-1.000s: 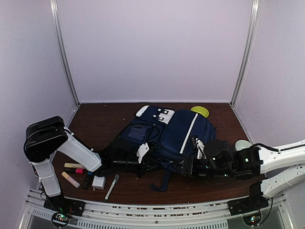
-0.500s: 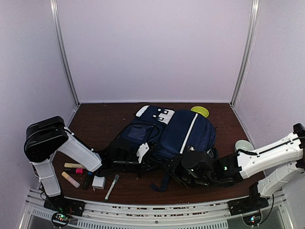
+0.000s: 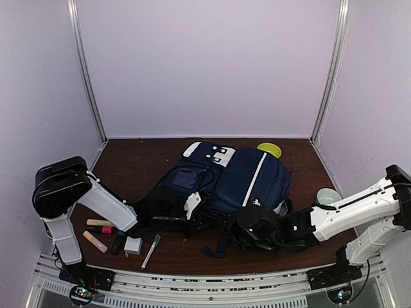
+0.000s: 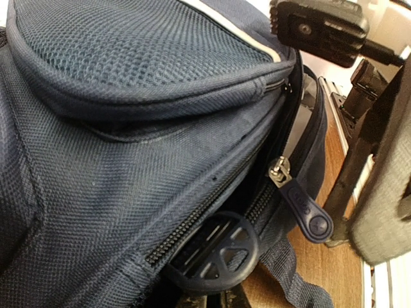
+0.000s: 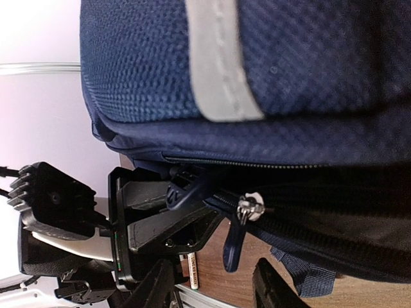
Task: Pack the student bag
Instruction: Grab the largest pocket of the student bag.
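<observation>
The student bag (image 3: 225, 179), navy with a white stripe, lies flat in the middle of the table. My left gripper (image 3: 196, 224) is at its near edge, and in the left wrist view it (image 4: 221, 298) is shut on a round navy rubber tab (image 4: 218, 253) beside the partly open zip. A navy zip pull (image 5: 234, 240) hangs from its metal slider (image 5: 250, 208). My right gripper (image 5: 215, 285) stands open just below that pull, one finger on each side, not touching it. From above, the right gripper (image 3: 236, 232) is at the bag's front edge, close to the left one.
Highlighters (image 3: 96, 239), a white charger block (image 3: 133, 245) and a pen (image 3: 151, 250) lie at the front left. A yellow-green dish (image 3: 270, 149) sits behind the bag, and a pale round object (image 3: 329, 194) is on the right. A marker (image 5: 191, 269) lies at the front left too.
My right arm has swung left along the bag's front edge up to the zip pull, and its jaws have narrowed a little. The left arm has not moved.
</observation>
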Tool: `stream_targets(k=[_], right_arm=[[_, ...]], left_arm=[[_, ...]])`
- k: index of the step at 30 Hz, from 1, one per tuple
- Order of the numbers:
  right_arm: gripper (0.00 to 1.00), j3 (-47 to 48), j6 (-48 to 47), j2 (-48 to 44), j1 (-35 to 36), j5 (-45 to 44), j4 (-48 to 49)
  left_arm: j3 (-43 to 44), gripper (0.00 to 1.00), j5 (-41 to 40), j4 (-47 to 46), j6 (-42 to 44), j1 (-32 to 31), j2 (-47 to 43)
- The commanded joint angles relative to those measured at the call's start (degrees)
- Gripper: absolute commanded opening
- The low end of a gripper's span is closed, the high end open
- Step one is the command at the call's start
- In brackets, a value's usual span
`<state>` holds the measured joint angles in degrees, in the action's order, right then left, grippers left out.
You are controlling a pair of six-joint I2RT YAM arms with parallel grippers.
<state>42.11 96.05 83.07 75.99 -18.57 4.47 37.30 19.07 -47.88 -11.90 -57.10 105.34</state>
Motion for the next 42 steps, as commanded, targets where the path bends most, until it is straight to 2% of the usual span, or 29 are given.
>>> stream_targets(k=[1,8,13,24,28,32,38,42], right_arm=[[0.43,1.85,0.76,0.59,-0.57,-1.75,-0.51],[0.40,0.43,0.42,1.94,-2.80,0.21,3.22],[0.35,1.71,-0.69,3.40,-3.81,1.64,3.37],[0.34,-0.38,2.15,4.35,-3.89,4.09,4.30],[0.32,-2.74,-0.82,2.64,-4.30,5.66,5.19],[0.34,0.72,-13.63,0.28,-4.70,9.40,-1.22],[0.38,17.82,-45.63,4.34,-4.78,14.00,-32.86],[0.40,24.12,-63.20,7.09,-4.84,12.67,-45.30]], left_arm=[[1.07,0.00,-3.02,-4.00,0.56,0.10,-0.56],[0.88,0.00,-6.56,-0.53,3.04,-0.41,-1.88],[2.95,0.00,-9.81,4.60,6.09,-1.91,-1.79],[3.31,0.00,-12.44,6.31,7.75,-2.89,-2.04],[3.31,0.00,-13.50,7.07,8.27,-3.08,-2.20],[3.55,0.00,-13.48,7.85,8.45,-3.09,-2.24],[3.48,0.00,-11.14,8.34,8.12,-3.05,-3.41],[3.72,0.00,-8.22,8.42,7.89,-3.02,-3.61]])
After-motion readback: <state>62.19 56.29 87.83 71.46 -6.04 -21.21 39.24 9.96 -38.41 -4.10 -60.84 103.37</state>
